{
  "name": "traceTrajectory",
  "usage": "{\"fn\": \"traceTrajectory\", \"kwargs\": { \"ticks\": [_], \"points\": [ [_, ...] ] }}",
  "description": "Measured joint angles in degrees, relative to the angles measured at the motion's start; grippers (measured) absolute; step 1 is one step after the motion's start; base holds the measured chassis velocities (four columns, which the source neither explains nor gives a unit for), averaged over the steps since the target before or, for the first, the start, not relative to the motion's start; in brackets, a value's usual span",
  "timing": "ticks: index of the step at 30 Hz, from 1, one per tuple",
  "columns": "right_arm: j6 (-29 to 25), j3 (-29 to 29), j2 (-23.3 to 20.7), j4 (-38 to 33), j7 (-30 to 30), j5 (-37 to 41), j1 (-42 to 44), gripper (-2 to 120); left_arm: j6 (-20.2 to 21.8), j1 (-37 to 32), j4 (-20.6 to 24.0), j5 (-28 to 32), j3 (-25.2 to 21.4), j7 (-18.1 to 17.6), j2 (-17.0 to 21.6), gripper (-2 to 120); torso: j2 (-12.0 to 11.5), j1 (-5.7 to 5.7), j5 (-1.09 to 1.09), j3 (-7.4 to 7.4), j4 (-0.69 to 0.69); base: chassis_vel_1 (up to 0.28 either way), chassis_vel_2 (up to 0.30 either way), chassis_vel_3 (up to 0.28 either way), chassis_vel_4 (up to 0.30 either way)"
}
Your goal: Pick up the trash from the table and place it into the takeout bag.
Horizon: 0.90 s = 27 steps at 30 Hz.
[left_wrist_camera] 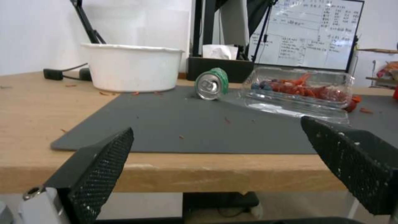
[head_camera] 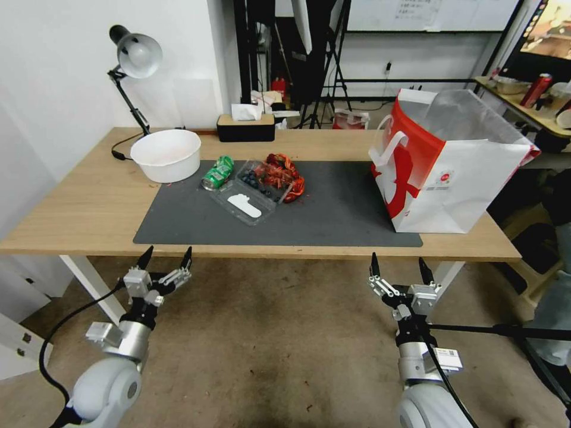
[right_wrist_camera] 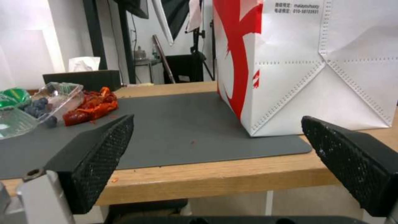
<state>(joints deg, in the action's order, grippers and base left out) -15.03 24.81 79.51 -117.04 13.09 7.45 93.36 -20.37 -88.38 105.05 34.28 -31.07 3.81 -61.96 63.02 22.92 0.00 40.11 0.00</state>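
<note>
So I hold both grippers, left (head_camera: 166, 257) and right (head_camera: 401, 265), spread empty at the table's near edge, ready for the can (head_camera: 217, 172).

Trash (head_camera: 256, 187) mid-table (head_camera: 89, 208) — bag (head_camera: 452, 166) upright

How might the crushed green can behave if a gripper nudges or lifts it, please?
The green can lies on its side on the mat, so a nudge may roll it. Dented, with its tab open, it is probably empty and light. Its curved metal could slip between the fingers.
</note>
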Motion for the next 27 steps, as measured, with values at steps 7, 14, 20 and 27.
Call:
{"fn": "traceTrajectory", "kwargs": {
  "ticks": [7,14,20,27],
  "points": [
    [-0.22,-0.05,0.02,0.23,0.0,0.0,0.13,100,0.67,2.23,0.17,-0.59,0.24,-0.22,1.44,100,0.0,0.0,0.0,0.0,0.01,0.0,0.0,0.0,0.0],
    [-0.23,-0.05,0.06,0.26,-0.01,-0.08,-0.12,100,3.94,6.31,1.03,-0.35,2.51,-1.73,4.4,100,0.0,0.0,0.0,0.0,0.0,0.0,0.0,0.0,0.0],
    [0.08,-0.27,0.22,0.27,-0.03,-0.21,-0.68,100,7.17,10.24,1.27,0.9,5.45,-2.96,6.79,100,0.0,0.0,0.0,0.0,0.0,0.0,0.0,0.0,0.0],
    [0.25,-0.37,0.35,0.56,-0.04,-0.41,-0.9,100,10.32,16.58,-1.5,3.58,9.75,-3.99,9.19,100,0.0,0.0,0.0,0.01,0.0,0.0,0.0,0.0,0.0]
  ]
}}
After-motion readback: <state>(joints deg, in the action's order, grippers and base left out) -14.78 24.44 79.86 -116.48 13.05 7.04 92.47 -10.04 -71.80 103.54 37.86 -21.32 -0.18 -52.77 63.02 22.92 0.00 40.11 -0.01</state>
